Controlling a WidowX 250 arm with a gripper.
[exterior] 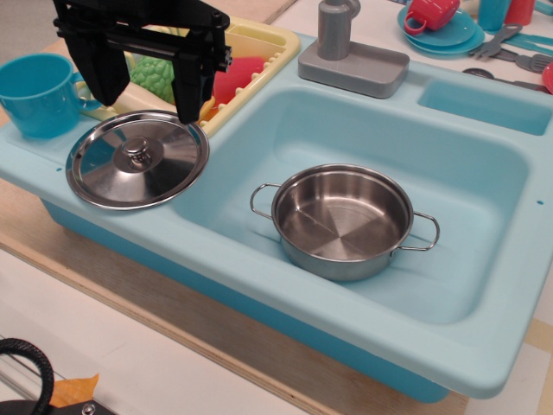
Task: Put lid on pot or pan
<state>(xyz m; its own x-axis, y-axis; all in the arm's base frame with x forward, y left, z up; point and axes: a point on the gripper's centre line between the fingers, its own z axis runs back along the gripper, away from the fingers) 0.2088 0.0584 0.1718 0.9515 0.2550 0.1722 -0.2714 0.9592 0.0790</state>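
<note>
The lid [138, 160], a shiny steel disc with a small knob at its centre, lies flat on the left ledge of the light-blue toy sink [259, 268]. The pot [342, 220], shallow shiny steel with two wire loop handles, stands empty in the sink basin to the right. My black gripper [145, 102] hangs just above the far edge of the lid with its two fingers spread wide. It is open and holds nothing.
A blue plastic cup [36, 93] stands left of the lid. A yellow dish rack [246, 54] with green and red toy food sits behind the gripper. A grey faucet [350, 56] stands at the sink's back. Toy dishes and cutlery [458, 30] lie at the top right.
</note>
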